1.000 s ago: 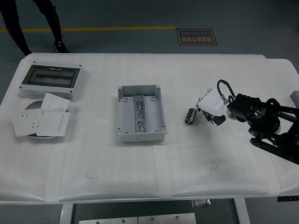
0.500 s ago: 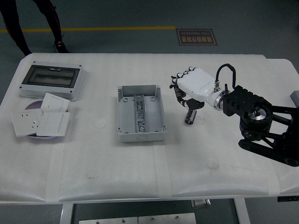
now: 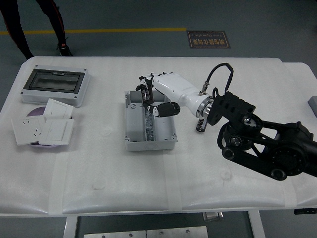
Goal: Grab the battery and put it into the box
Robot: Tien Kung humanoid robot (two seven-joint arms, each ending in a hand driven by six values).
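The right hand [image 3: 159,96] reaches in from the right and hangs over the far half of the open grey box [image 3: 149,120]. Its white back faces up, and the dark fingers [image 3: 145,92] curl down toward the box's far-left corner, with the thumb folded under toward the box's middle. A dark ribbed battery sits between those fingers, held in their grip.

A second battery [image 3: 200,124] is not in the hand. It lies on the desk [image 3: 237,74] to the right of the hand and the box, just beside the wrist and partly hidden by the black forearm joint.

Far to the left of the hand, beyond the box, a grey enclosure with a dark window [image 3: 54,86] sits on the desk. Nearer the front edge from it, white wall switches and a socket plate [image 3: 43,127] are piled on a purple disc.

At the far left, past the desk, a person's legs [image 3: 37,22] stand on the floor.
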